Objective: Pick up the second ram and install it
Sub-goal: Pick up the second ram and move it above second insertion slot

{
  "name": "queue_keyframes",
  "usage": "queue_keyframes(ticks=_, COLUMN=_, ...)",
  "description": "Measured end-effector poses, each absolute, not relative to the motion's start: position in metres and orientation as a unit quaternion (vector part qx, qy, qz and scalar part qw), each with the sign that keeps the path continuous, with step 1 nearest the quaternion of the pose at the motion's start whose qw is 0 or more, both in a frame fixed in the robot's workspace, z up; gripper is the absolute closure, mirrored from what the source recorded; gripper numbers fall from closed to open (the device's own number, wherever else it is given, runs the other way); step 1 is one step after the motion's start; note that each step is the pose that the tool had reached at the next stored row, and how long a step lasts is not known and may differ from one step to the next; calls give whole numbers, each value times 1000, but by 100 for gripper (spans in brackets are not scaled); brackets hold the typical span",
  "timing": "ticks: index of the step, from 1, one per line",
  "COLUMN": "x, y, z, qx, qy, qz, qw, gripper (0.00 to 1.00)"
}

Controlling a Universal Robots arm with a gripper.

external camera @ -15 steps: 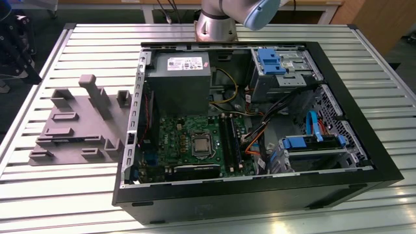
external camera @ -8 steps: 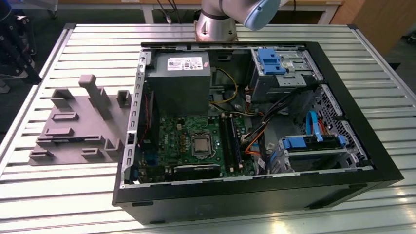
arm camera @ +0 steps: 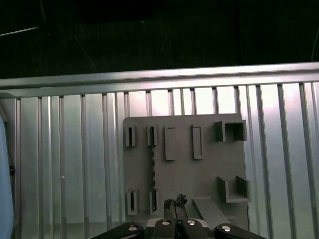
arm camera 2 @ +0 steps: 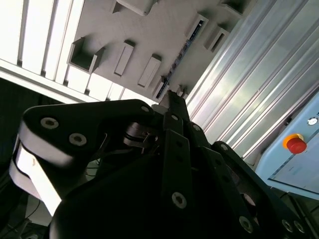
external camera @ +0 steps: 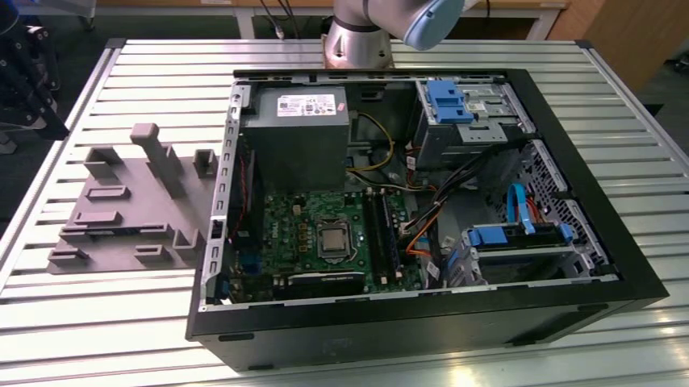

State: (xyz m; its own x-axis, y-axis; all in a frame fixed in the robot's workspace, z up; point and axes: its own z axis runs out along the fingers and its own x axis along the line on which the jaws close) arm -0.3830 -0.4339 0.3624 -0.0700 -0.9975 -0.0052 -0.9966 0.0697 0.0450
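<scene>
The second ram (arm camera: 153, 169) is a thin dark strip standing on edge between two slot blocks of the grey holder (arm camera: 209, 169). The second wrist view shows the ram (arm camera 2: 182, 56) as a slanted dark line on the holder (arm camera 2: 149, 30). My gripper (arm camera: 174, 202) hangs well above the holder, a little to one side of the ram, and touches nothing. In both wrist views its fingers meet at the tips (arm camera 2: 175, 94), shut and holding nothing. In the exterior view the holder (external camera: 119, 210) lies left of the open computer case (external camera: 431, 322), whose motherboard (external camera: 302, 234) carries long black slots (external camera: 379, 230).
The case and the holder rest on a slatted aluminium table (external camera: 129, 72). The table's edge rail (arm camera: 159, 77) borders a dark floor. A light blue box with a red button (arm camera 2: 296, 144) sits beside the table. The arm's base (external camera: 361, 36) stands behind the case.
</scene>
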Motion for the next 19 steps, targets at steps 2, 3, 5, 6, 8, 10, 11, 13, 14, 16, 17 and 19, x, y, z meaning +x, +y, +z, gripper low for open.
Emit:
queue_keyframes(ticks=2, x=-383, y=-434, z=362, qx=682, qy=-731, qz=-18, qw=13, gripper=89)
queue_keyframes(ticks=3, x=-383, y=-434, z=362, qx=682, qy=-731, qz=-18, qw=13, gripper=89)
queue_keyframes(ticks=5, x=-383, y=-434, z=362, qx=683, qy=-730, qz=-18, qw=13, gripper=89)
queue_keyframes(ticks=6, x=-383, y=-434, z=362, qx=683, qy=-730, qz=-18, qw=13, gripper=89)
queue_keyframes(ticks=8, x=-383, y=-434, z=362, qx=683, qy=-730, qz=-18, qw=13, gripper=89)
queue_keyframes(ticks=10, x=-383, y=-434, z=362, qx=684, qy=-729, qz=-18, qw=13, gripper=89)
queue_keyframes(ticks=11, x=-383, y=-434, z=362, qx=684, qy=-729, qz=-18, qw=13, gripper=89)
queue_keyframes(ticks=13, x=-383, y=-434, z=362, qx=684, qy=-729, qz=-18, qw=13, gripper=89)
queue_keyframes(ticks=14, x=-383, y=-434, z=362, qx=685, qy=-728, qz=-18, qw=14, gripper=89)
queue_keyframes(ticks=16, x=-383, y=-434, z=362, qx=685, qy=-728, qz=-18, qw=13, gripper=89)
queue_keyframes(ticks=17, x=-383, y=-434, z=362, qx=685, qy=-728, qz=-18, qw=14, gripper=89)
queue_keyframes(ticks=19, x=-383, y=-434, z=362, qx=686, qy=-728, qz=-18, qw=14, gripper=89)
